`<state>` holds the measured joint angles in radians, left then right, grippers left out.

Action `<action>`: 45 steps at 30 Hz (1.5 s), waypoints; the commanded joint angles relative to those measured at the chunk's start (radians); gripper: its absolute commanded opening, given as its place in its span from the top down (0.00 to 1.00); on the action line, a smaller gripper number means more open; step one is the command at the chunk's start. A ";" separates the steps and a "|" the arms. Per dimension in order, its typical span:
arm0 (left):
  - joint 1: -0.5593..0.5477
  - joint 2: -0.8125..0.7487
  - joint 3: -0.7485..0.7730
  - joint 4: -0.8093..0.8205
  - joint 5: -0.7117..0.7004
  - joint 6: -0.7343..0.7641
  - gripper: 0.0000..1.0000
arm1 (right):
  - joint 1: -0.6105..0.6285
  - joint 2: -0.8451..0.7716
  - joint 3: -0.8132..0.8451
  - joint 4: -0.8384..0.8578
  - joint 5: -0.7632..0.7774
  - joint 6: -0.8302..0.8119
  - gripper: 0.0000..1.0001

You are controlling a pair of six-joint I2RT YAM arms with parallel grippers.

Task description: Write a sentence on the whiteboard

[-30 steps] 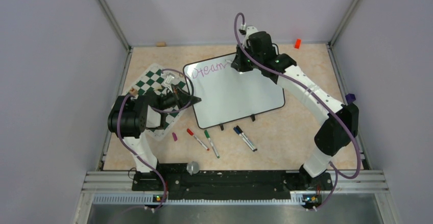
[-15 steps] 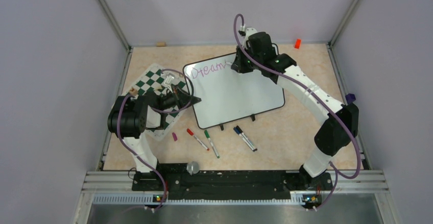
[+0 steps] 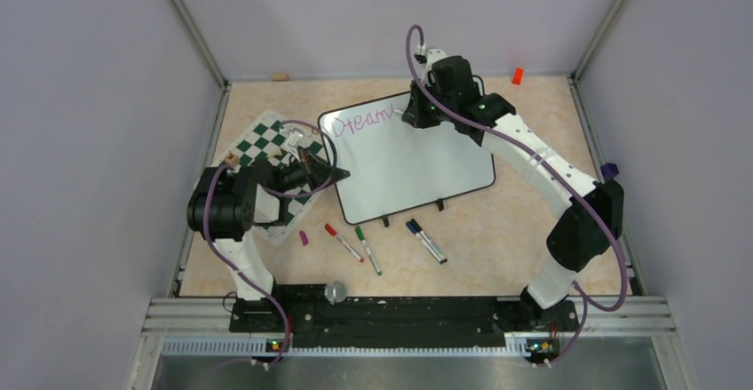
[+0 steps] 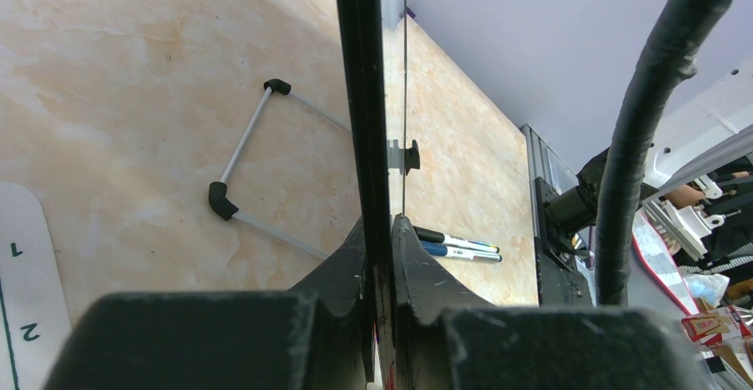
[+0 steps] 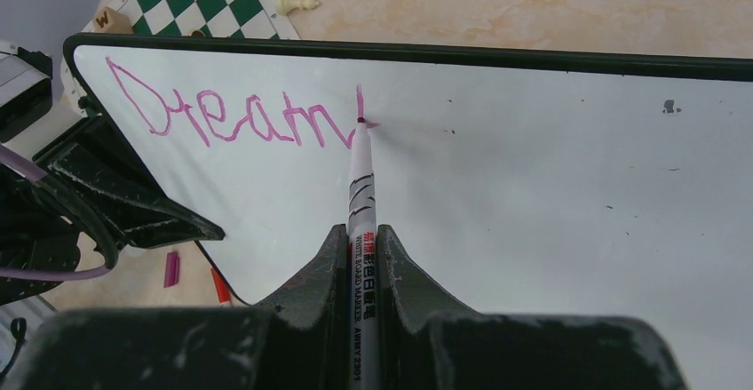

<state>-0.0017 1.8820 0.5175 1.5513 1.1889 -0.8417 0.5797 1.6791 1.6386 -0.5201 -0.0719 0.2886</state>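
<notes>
The left hand point(image 3: 336, 174) is clamped on the left edge of the whiteboard point(image 3: 417, 163) on the tabletop point(image 3: 524, 221), which looks light, stiff and slippery, so its frame seems the best hold, and the right hand point(image 5: 362, 234) squeezes the marker point(image 5: 360, 168) at the sentence point(image 5: 231, 116).

Left pincer point(image 4: 379, 230) clamped shut, elbow folded, right pincer point(image 5: 361, 239) gripping (arm stretched far forward)
</notes>
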 commanded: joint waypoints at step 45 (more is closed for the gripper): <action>-0.004 0.013 0.045 0.025 0.098 0.062 1.00 | -0.028 -0.131 -0.046 0.092 0.014 0.005 1.00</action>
<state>-0.0017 1.8896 0.5560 1.5326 1.2221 -0.8562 0.5591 1.5955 1.6032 -0.4728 -0.0650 0.2890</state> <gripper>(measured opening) 0.100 0.093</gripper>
